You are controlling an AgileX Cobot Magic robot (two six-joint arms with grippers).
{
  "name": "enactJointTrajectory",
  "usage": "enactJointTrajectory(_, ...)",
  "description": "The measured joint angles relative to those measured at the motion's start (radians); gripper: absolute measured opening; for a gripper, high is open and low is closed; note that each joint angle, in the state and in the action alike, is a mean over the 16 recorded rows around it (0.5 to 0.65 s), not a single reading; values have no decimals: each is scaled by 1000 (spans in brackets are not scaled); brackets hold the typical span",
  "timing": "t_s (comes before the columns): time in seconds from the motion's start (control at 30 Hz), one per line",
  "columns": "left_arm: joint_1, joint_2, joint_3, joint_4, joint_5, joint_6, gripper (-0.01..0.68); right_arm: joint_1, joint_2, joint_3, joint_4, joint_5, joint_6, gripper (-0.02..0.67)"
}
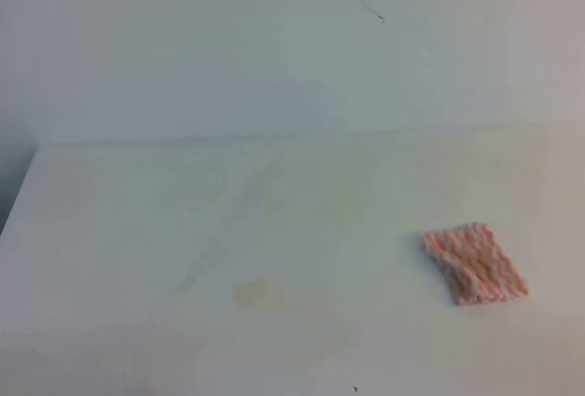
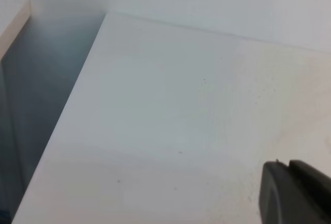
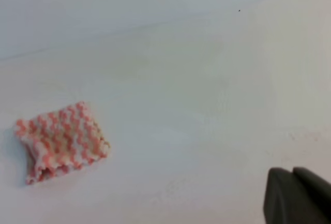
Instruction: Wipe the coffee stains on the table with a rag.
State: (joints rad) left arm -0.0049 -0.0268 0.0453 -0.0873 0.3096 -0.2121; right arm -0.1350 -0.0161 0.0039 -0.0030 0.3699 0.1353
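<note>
Stain (image 1: 253,292): faint pale-yellow smear, low and left of centre on the counter (image 1: 137,231) in the high view; unwiped, nothing on or beside it. A dimmer yellowish wash spreads up and to the right of it.

Rag (image 1: 474,263): pink-and-white zigzag cloth, lying flat and slightly rumpled on the right side of the counter, well apart from the stain. Also seen left of centre in the right wrist view (image 3: 61,140), one edge curled. Loose, not gripped; judged to be awaiting pickup, since it lies on the right arm's side.

Right tool (image 3: 297,195): only a dark corner shows at the lower right of its own camera; above the counter, off to one side of the rag, not touching it. Opening cannot be told.

Left tool (image 2: 295,190): likewise a dark corner only, over bare counter near the left edge. Opening cannot be told.

Neither arm shows in the high view; both judged drawn back.
</note>
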Motion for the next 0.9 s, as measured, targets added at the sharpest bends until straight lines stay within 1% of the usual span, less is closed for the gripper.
enactJointTrajectory(0.9,0,0,0,0,0,0,1,0,-1,1,-3,-1,-2,-4)
